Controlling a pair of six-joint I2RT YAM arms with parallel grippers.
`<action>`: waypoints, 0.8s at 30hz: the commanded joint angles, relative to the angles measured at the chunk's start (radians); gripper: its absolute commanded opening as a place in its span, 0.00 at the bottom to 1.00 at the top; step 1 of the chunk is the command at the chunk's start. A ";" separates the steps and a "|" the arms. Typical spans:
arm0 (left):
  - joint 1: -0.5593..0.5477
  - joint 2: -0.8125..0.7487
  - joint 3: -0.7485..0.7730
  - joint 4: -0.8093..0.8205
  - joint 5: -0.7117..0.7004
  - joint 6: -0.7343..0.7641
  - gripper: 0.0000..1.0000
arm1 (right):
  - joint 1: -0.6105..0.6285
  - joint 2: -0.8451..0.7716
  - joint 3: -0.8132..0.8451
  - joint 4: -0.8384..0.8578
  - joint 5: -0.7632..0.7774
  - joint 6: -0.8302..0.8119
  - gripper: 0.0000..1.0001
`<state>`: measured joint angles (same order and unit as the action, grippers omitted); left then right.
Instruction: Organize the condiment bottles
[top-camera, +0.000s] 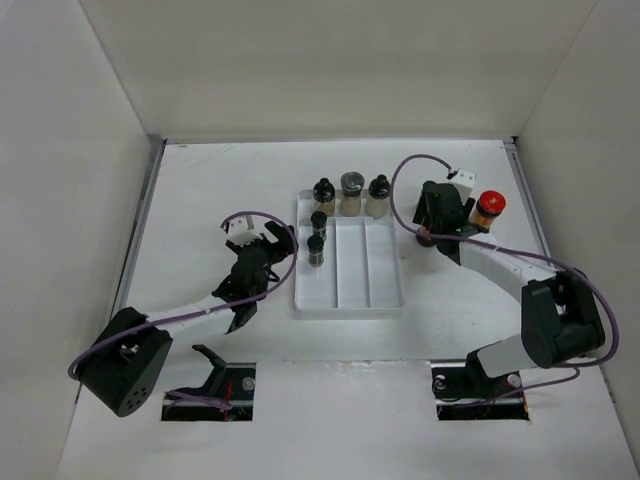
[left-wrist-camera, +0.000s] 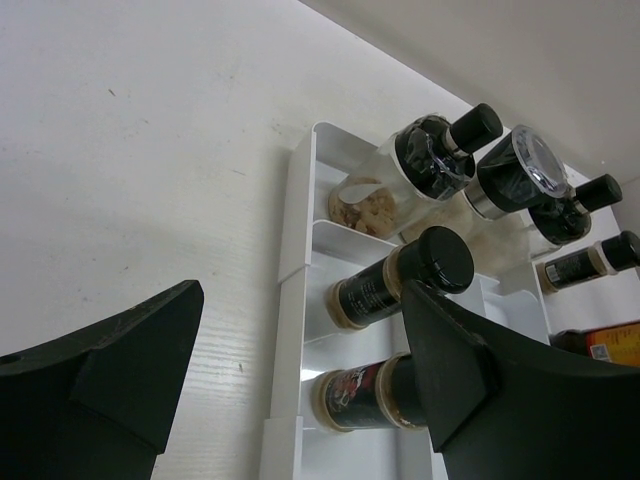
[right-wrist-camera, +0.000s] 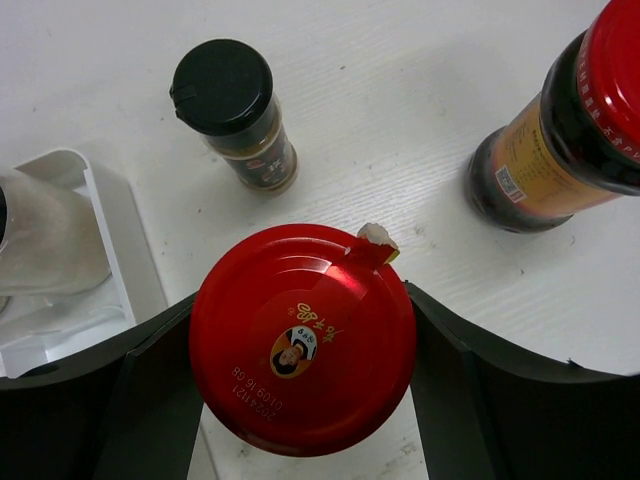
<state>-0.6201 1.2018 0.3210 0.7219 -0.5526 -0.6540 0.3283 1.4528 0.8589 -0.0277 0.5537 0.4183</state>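
Progress looks a little past halfway: five bottles stand in the white tray (top-camera: 352, 282), a row of three bottles (top-camera: 351, 184) across its 12 o'clock end and two slim vials (top-camera: 319, 222) in the left compartment. The middle and right compartments look bare nearer the arms. Three bottles are outside, off the tray's 2 o'clock corner. The red-capped jar (right-wrist-camera: 300, 320) sits between the right gripper (right-wrist-camera: 300, 350) fingers, which press both its sides below the cap. A second red jar (top-camera: 489, 206) is at its 2 o'clock and a small black-capped shaker (right-wrist-camera: 235, 110) at its 11 o'clock. The gripped jar is upright, long axis vertical, cap pointing up at the wrist camera; lifted or resting, cannot tell. The left gripper (left-wrist-camera: 300, 300) is spread wide and empty, facing the tray's left wall.
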 joint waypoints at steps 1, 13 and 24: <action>0.006 0.001 0.003 0.056 0.013 -0.006 0.80 | -0.002 -0.103 0.005 0.049 0.001 0.007 0.53; 0.042 -0.034 -0.025 0.056 0.002 -0.038 0.79 | 0.327 -0.471 -0.015 -0.060 0.038 0.000 0.49; 0.222 -0.133 -0.112 0.016 0.020 -0.197 0.79 | 0.738 -0.292 0.034 0.129 0.011 0.060 0.48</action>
<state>-0.4080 1.0843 0.2146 0.7128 -0.5423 -0.8009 1.0393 1.1343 0.8158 -0.1043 0.5488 0.4591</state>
